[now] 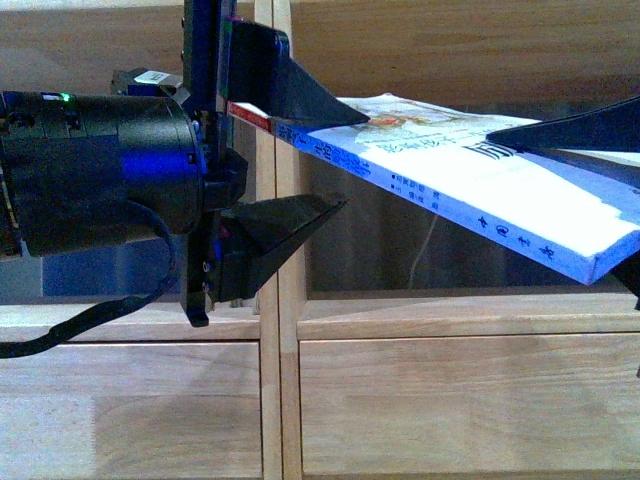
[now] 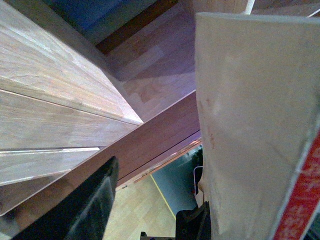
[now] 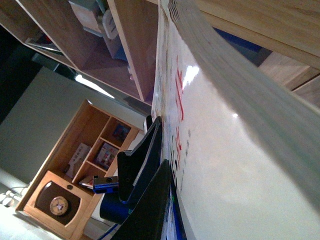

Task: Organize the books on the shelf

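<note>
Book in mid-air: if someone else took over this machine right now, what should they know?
Left tool: open. Its upper finger is over the book's red end, its lower finger well below.
Right tool: shut on the book's other end, carrying it at a tilt.
Book: in the air in front of the shelf, above the drawers.
Done: book picked up.
Left: put it into a compartment.

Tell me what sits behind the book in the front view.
Behind the book is the shelf: its central upright, a shadowed open compartment, and drawer fronts lower down. The book covers much of that compartment, so its contents there cannot be seen.
</note>
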Robot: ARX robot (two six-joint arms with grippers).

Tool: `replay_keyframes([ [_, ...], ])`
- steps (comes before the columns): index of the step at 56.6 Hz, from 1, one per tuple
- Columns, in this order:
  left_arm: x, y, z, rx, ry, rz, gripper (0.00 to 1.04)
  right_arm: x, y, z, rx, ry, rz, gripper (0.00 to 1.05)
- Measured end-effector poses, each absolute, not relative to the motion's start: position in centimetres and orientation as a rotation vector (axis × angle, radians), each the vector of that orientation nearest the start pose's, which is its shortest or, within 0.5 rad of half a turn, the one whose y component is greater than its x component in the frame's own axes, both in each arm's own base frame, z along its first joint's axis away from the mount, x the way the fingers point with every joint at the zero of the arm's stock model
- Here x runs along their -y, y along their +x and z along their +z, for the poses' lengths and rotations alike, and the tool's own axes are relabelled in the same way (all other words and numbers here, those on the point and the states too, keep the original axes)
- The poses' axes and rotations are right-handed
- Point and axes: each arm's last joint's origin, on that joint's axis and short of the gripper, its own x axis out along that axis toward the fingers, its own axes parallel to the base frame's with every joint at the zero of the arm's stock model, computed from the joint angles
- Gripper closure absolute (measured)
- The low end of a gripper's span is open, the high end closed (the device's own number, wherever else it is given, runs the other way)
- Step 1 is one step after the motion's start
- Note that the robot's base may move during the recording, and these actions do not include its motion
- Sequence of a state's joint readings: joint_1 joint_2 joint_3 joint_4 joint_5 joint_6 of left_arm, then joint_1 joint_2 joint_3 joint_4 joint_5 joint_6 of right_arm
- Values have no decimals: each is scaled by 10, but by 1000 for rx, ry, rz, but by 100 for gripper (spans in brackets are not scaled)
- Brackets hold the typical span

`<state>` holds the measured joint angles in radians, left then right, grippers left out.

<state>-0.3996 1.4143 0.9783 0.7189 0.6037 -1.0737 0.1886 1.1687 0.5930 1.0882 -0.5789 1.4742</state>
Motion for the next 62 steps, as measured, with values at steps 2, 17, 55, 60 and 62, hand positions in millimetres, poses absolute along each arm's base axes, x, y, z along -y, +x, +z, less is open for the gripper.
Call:
replay_keyframes([
  [2,138,283,341,-264,-939,-1055,67,-60,227,309,-135,1261,977,88],
  [17,138,279,347,-233,-930,-1090,96,-64,225,307,-144,1252,1000,75],
  [55,75,258,367,-32,-796,-921,98,-8,245,300,-82,1121,846,7],
  [60,58,260,368,-3,-759,-836,98,12,249,304,-48,1049,757,7],
  [62,48,262,368,8,-737,-778,98,20,249,305,-40,1015,716,7],
])
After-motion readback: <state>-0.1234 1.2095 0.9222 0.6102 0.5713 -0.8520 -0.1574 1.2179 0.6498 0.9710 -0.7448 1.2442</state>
